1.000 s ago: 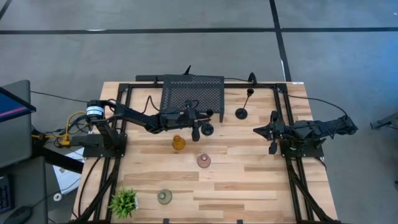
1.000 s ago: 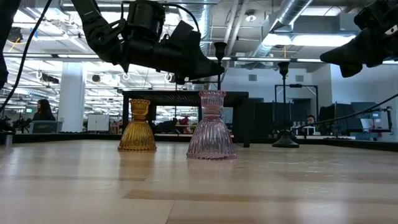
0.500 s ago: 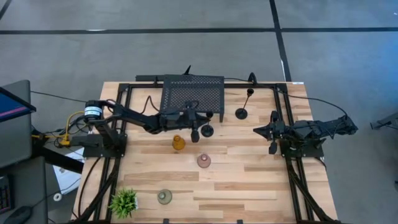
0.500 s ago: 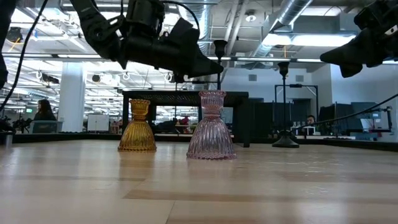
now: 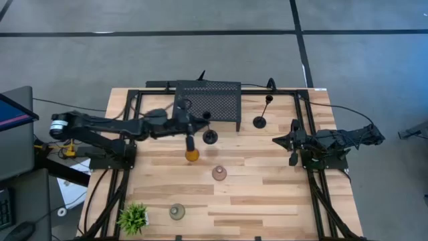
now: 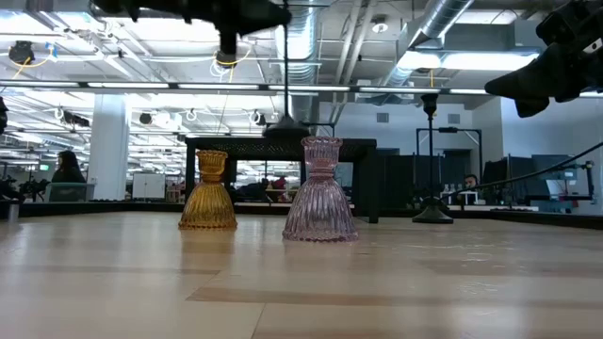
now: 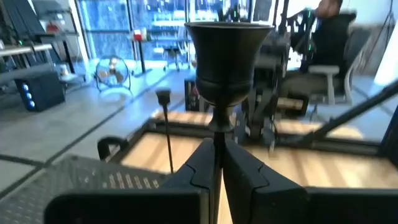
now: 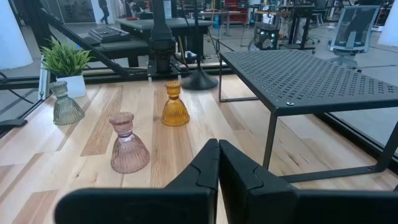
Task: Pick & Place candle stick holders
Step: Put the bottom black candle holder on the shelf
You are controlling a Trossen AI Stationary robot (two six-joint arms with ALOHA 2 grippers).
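Since a sec ago we've lifted the black candle holder off the table w/ left gripper clamped on its stem, now by the mesh stand; right gripper waits closed, empty.

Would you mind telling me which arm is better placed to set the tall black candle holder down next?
The left: its pincer is shut on the tall black metal candle holder, lifted clear of the table. The right pincer waits shut and empty at the right side.
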